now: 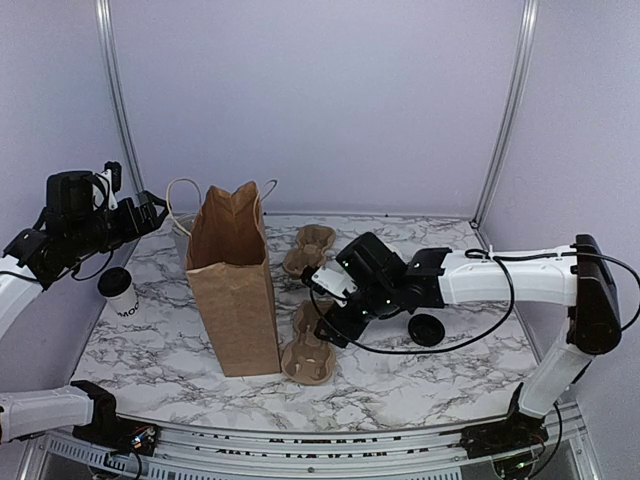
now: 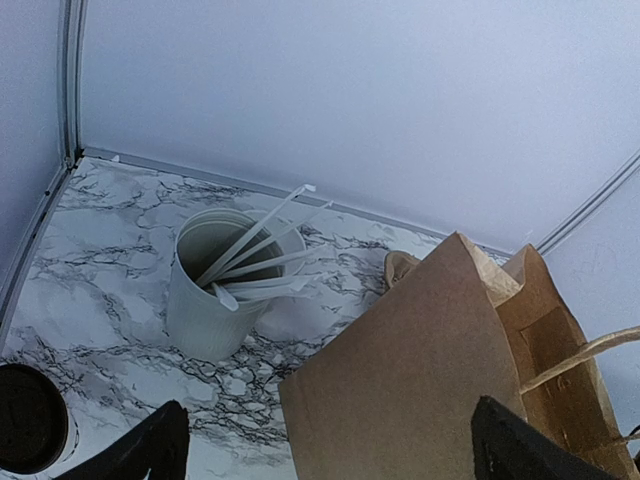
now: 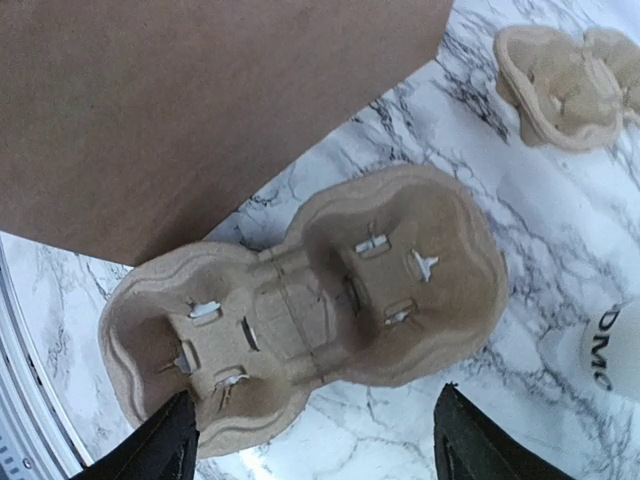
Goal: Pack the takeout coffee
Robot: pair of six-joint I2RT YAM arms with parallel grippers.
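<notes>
The takeout coffee, a small white cup with black lettering and a black lid, stands at the table's left edge; its lid shows at the bottom left of the left wrist view. My left gripper hangs open above and behind it, facing the brown paper bag, with nothing between its fingers. My right gripper is open just over the near pulp cup carrier, which lies flat beside the bag; its fingers hold nothing.
A second pulp carrier lies behind the first. A ribbed grey-white holder of white utensils stands behind the bag. A white lettered cup shows at the right wrist view's edge. A round black object sits under the right arm.
</notes>
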